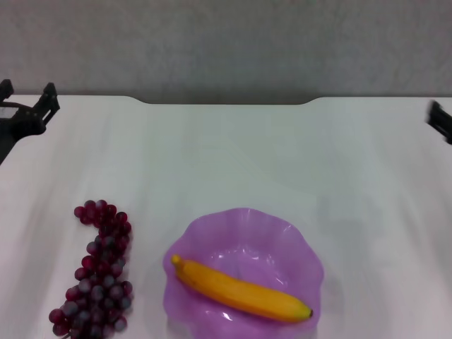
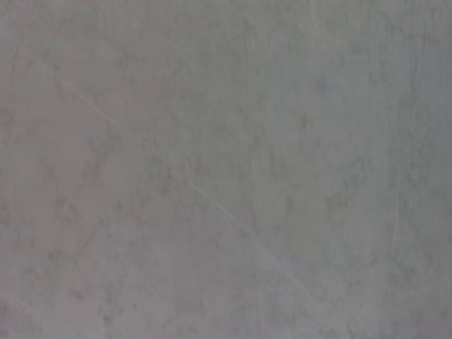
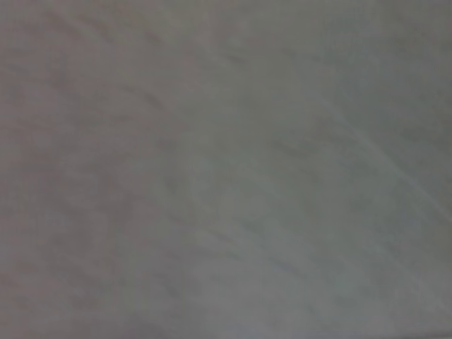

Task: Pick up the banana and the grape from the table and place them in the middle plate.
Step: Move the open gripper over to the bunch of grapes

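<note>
With the banana [image 1: 240, 290] lying in the purple scalloped plate [image 1: 244, 224], the grape bunch [image 1: 99, 272] waits just left on the table [image 1: 233, 159]; the left gripper [image 1: 28, 101], jaws spread empty, should straddle its middle.

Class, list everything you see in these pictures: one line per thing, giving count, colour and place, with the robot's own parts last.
Banana: one, orange-yellow, lying inside the plate.
Grapes: one bunch, dark red-purple, on the table left of the plate, apart from it.
Plate: one, translucent purple, near middle of the table.
Table: one, white.
Left gripper: one, black, open, far left edge.
Right gripper: one, black, far right edge, mostly out of view.
</note>
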Controlling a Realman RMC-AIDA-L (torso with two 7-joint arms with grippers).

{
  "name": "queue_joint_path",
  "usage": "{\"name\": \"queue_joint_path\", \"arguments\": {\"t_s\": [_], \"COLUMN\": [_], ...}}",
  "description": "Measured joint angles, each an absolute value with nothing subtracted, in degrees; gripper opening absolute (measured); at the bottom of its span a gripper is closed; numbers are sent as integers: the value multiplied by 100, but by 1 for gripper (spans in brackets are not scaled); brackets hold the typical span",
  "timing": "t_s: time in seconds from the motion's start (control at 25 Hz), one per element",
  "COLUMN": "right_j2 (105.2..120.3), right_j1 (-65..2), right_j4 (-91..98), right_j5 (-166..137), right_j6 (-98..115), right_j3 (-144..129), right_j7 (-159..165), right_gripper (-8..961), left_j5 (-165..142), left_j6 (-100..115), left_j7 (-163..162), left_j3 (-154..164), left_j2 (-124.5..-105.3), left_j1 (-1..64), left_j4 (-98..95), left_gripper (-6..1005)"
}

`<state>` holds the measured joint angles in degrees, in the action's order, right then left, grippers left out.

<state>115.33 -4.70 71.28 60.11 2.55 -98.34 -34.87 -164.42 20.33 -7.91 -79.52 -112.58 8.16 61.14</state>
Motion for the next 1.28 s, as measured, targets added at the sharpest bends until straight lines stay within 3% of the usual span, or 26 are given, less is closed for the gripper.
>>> {"name": "queue_joint_path", "arguments": {"t_s": [0.4,0.6,0.8,1.08,1.28], "right_j2": [11533,11526,11523,11514,11513], "right_j1": [-287,-288,-298,-345,-368], "right_j4": [6224,6213,6245,6250,6252], "right_j5": [6240,6240,6224,6199,6189], "right_j6": [541,521,477,372,339], "right_j3": [-9001,-9022,-9056,-9064,-9072], "right_j7": [-3450,-3449,-3458,-3472,-3474], "right_gripper": [864,864,864,864,864], "left_j5": [-16444,-16444,-16420,-16385,-16408], "left_j6": [1634,162,-1859,-5000,-6721], "left_j7": [-708,-488,-9,481,489], "left_j3": [-7683,-7592,-7753,-8477,-8762], "left_j2": [-11219,-11138,-11207,-11600,-11608], "left_j1": [549,274,152,665,1361], "left_j4": [6647,7777,9055,10034,10103], "left_gripper": [739,739,739,738,738]}}
